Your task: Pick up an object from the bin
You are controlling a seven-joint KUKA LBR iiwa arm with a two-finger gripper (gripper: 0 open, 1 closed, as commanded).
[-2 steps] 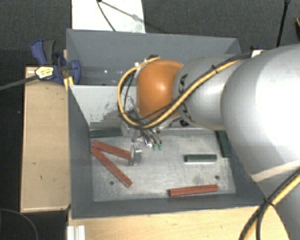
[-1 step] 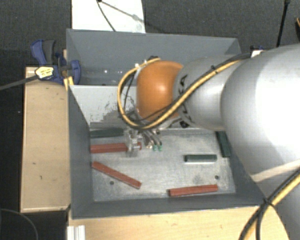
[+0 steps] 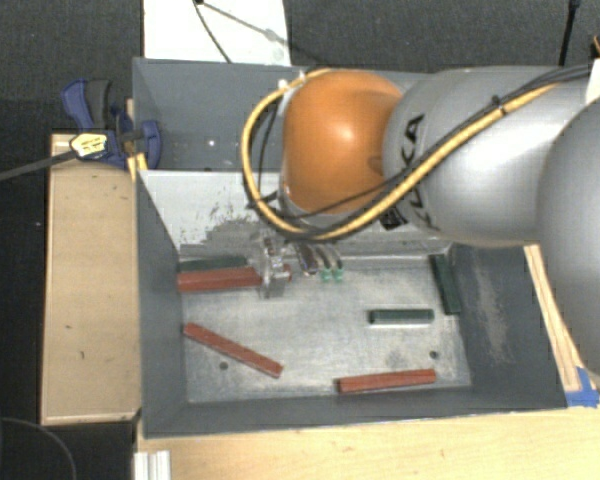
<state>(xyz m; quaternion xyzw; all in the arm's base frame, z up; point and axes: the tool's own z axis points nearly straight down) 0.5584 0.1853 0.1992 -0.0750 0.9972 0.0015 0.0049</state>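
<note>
My gripper [image 3: 276, 280] hangs under the orange dome, low at the back left of the bin floor. It stands at the right end of a red-brown flat bar [image 3: 216, 281] lying along the back wall, with a dark green bar [image 3: 212, 264] just behind that one. The fingers are blurred against the bar end, so their state is unclear. The small green spots just right of the gripper are tips of my own tool.
A red-brown bar [image 3: 232, 350] lies slanted at the front left and another red-brown bar [image 3: 386, 380] at the front middle. A dark green bar [image 3: 401, 317] lies right of centre, and a dark green bar [image 3: 444, 283] leans along the right wall.
</note>
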